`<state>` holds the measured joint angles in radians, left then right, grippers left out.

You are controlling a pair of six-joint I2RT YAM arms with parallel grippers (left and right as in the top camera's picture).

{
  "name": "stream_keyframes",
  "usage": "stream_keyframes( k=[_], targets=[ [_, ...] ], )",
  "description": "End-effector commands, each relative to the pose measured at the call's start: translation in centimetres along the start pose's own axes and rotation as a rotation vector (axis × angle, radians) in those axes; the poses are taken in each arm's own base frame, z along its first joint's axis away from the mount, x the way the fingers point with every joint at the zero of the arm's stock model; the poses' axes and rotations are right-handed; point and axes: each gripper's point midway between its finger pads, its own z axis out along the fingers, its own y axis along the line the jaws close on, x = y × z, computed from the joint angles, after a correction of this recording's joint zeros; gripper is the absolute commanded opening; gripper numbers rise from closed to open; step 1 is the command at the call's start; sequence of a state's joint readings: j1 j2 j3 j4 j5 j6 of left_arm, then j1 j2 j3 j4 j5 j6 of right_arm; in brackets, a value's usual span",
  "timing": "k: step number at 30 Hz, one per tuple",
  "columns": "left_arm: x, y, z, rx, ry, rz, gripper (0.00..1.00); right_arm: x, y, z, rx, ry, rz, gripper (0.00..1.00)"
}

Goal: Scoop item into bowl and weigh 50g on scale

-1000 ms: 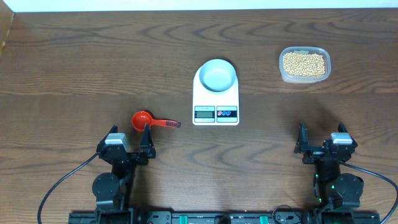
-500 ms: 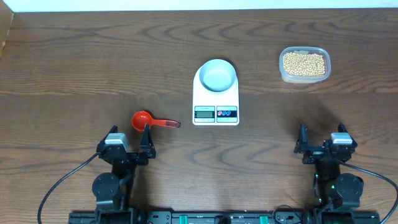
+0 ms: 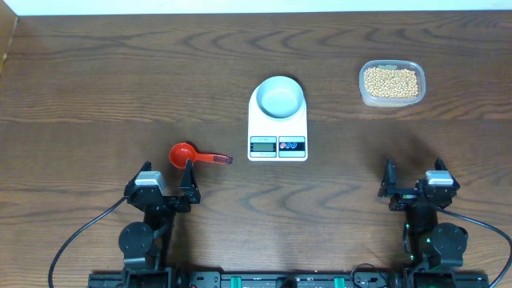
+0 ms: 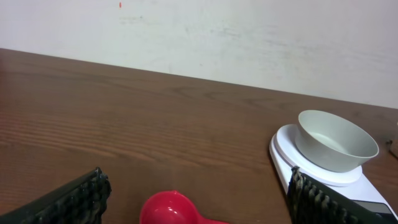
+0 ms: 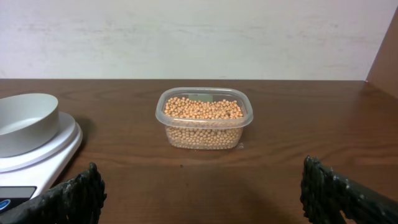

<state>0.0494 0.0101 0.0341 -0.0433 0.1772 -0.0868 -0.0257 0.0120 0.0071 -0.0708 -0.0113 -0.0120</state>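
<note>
Two robot arms sit folded low near the bottom edge of the overhead view, one at lower left and one at lower right, both pointing toward the top of the frame across a dark wooden table (image 3: 96,80).

The left gripper (image 3: 164,182) is spread wide and grasps nothing. In its wrist view, its dark ribbed fingers (image 4: 74,199) stand in the two bottom corners of the picture. A red scoop (image 3: 184,154) lies on the wood just above it, cup to the left and handle to the right, touched by neither finger.

The right gripper (image 3: 414,182) is likewise released and empty, its fingers (image 5: 329,190) framing the bottom corners of its own view, well above the tabletop.

At the centre of the overhead frame rests the white scale (image 3: 278,128), its grey display (image 3: 263,145) and two round buttons (image 3: 292,145) along the edge nearest the arms. The readout is too small to make out. The bowl (image 3: 280,98) stands upright on the upper part of the scale's platform, its pale bluish inside bare.

The beans (image 3: 390,82) fill a clear plastic tub (image 3: 391,100) in the upper right of the overhead frame, well apart from the scale and directly above the right arm. In the right wrist view the tub sits at mid-frame, heaped almost to its rim, with the bowl and scale at the left edge.
</note>
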Motion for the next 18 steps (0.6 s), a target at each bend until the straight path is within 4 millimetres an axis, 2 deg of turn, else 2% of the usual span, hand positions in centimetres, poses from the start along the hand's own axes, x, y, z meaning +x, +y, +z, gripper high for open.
stream_keyframes(
  k=[1,18],
  targets=[
    [1.57,0.32,0.21,-0.009,0.034,-0.017,0.93,0.19,0.15,0.01,-0.006,0.006,-0.012,0.99],
    [1.53,0.37,0.21,-0.012,0.033,-0.016,0.93,0.20,0.16,0.01,-0.006,0.007,-0.012,0.99]
  ],
)
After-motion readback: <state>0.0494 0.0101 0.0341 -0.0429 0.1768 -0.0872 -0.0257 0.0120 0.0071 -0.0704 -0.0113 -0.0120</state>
